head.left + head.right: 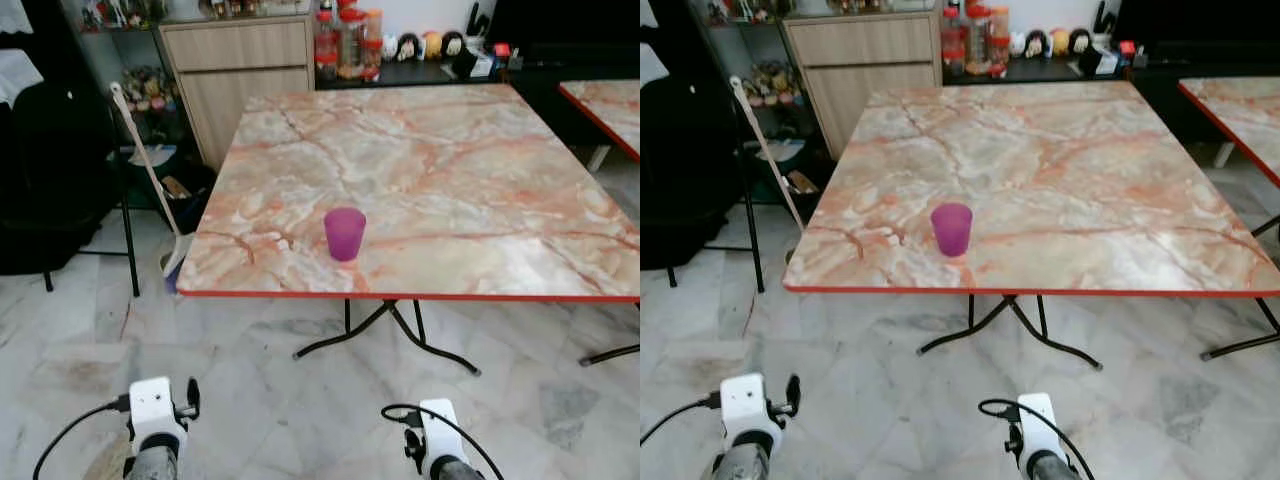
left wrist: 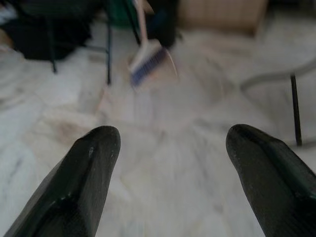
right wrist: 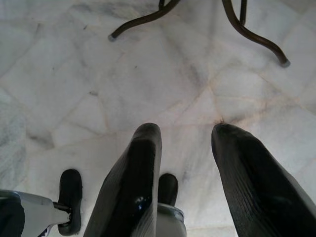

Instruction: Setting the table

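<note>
A translucent purple cup [image 1: 345, 233] stands upright on the marble table [image 1: 450, 170], close to its red front edge and left of centre. Both arms hang low in front of the table, well short of the cup, with the left wrist [image 1: 158, 410] and the right wrist [image 1: 436, 440] at the bottom of the eye views. In its wrist view my left gripper [image 2: 170, 143] is open over the pale floor, with nothing between its fingers. My right gripper [image 3: 185, 131] is open as well and empty, pointing down at the floor tiles near the table's black legs [image 3: 256, 39].
A broom [image 1: 150, 170] leans at the table's left corner, beside a black chair [image 1: 50, 180]. A wooden cabinet [image 1: 240, 70] and a counter with jars [image 1: 345, 45] stand behind the table. A second marble table [image 1: 605, 105] is at the right. Marble floor [image 1: 250, 380] lies between me and the table.
</note>
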Motion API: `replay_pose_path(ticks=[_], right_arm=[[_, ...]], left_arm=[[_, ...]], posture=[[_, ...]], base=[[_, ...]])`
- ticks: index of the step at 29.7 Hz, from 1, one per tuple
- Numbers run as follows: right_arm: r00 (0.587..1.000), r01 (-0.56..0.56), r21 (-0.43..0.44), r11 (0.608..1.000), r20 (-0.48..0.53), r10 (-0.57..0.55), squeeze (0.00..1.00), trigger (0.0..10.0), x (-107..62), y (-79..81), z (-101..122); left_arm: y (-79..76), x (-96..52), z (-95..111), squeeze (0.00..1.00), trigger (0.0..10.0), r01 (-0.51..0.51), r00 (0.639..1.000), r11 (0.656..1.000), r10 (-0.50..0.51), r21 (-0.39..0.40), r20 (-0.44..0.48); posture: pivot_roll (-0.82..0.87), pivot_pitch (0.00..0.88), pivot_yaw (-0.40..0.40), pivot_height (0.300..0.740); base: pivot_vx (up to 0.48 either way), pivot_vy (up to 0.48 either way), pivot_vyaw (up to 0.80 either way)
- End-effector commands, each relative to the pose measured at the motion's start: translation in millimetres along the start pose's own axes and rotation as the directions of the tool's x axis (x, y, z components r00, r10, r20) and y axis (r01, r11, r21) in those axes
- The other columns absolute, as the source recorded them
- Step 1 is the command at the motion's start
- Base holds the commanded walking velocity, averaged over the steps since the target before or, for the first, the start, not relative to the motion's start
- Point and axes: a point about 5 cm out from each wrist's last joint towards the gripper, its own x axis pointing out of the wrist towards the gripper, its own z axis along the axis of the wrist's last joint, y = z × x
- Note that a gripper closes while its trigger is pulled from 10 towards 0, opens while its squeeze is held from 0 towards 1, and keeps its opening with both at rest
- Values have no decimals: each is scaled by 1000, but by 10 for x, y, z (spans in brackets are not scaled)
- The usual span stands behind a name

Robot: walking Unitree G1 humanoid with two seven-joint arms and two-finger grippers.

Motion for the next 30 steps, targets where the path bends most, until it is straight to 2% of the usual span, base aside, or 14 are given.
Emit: replay_pose_path(ticks=[1, 3, 5, 7, 9, 11, 12, 14, 17, 20, 23, 24, 27, 30], right_arm=[[1000, -12, -12, 1000, 4, 12, 0, 10000, 8, 20, 28], [1000, -15, -14, 1000, 5, 15, 0, 10000, 10, 23, 34], [1000, -20, -21, 1000, 5, 20, 0, 10000, 12, 31, 40], [1000, -21, -22, 1000, 5, 21, 0, 10000, 13, 33, 41], [1000, -22, -23, 1000, 5, 22, 0, 10000, 14, 40, 43], [1000, -22, -22, 1000, 5, 22, 0, 10000, 15, 47, 45], [1000, -21, -20, 1000, 5, 21, 0, 10000, 16, 51, 46], [1000, -21, -19, 1000, 4, 21, 0, 10000, 16, 52, 48], [1000, -21, -20, 1000, 4, 21, 0, 10000, 16, 52, 48], [1000, -16, -14, 1000, 3, 16, 0, 10000, 17, 49, 50], [1000, -14, -11, 1000, 3, 14, 0, 10000, 16, 48, 45], [1000, -12, -9, 1000, 3, 12, 0, 10000, 15, 46, 41], [1000, -7, 7, 1000, -2, 7, 0, 10000, 12, 40, 27], [1000, -9, 19, 1000, -8, 10, 0, 10000, 11, 46, 17]], left_arm=[[52, 50, 195, 0, 10000, -53, 994, 998, 56, -34, 98], [70, 116, 353, 0, 10000, -77, 984, 996, 83, -41, 158], [66, 237, 619, 0, 10000, -85, 965, 995, 96, -57, 245], [64, 258, 665, 0, 10000, -84, 961, 995, 97, -60, 259], [36, 327, 830, 0, 10000, -71, 949, 996, 87, -62, 304], [-29, 403, 1026, 0, 10000, -39, 936, 997, 59, -63, 347], [-136, 474, 1188, 0, 10000, 7, 927, 997, 21, -75, 375], [-228, 517, 1278, 0, 10000, 46, 923, 996, -13, -76, 384], [-292, 539, 1327, 0, 10000, 73, 922, 995, -41, -67, 385], [-681, 608, 1506, 0, 10000, 204, 903, 976, -156, -81, 400], [-794, 612, 1533, 0, 10000, 236, 899, 969, -188, -77, 395], [-884, 606, 1536, 0, 10000, 264, 897, 962, -216, -75, 386], [-994, 580, 1510, 0, 10000, 300, 894, 951, -254, -73, 369], [-1019, 565, 1475, 0, 10000, 312, 894, 947, -268, -72, 358]], posture=[[80, 0, 22, 740], [87, 0, 19, 740], [91, 0, 17, 740], [92, 0, 17, 740], [91, 0, 17, 740], [81, 0, 24, 740], [76, 0, 27, 740], [74, 0, 27, 740], [74, 0, 27, 740], [59, 0, 31, 740], [50, 0, 33, 740], [46, 0, 34, 740], [45, 0, 37, 740], [46, 0, 40, 740]], base=[[0, 0, 0], [0, 0, 0], [0, 0, 0], [0, 0, 0], [0, 0, 0], [0, 0, 0], [0, 0, 0], [0, 0, 0], [0, 0, 0], [0, 0, 0], [86, 0, 0], [296, 0, 0], [314, 0, 0], [335, 0, -258]])
